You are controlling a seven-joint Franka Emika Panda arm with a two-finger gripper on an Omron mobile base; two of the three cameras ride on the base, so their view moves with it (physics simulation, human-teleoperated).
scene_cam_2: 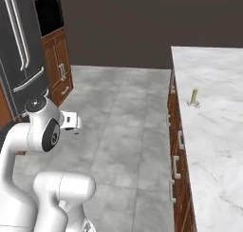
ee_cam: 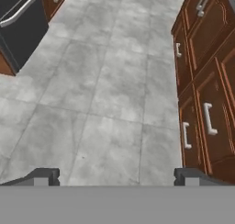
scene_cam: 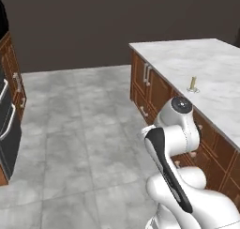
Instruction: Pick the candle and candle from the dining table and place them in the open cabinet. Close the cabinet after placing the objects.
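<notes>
Gripper released, empty, facing floor. Slim candle upright on dining table, well apart. Advice: approach from above, grasp stick, not dish.

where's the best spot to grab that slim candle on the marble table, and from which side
Probably the candle stick itself, about mid-height above its round silver base, coming from above or from the table's near edge. It stands upright and alone near that edge; the flat dish gives little to pinch. The gripper is open over the floor.
</notes>
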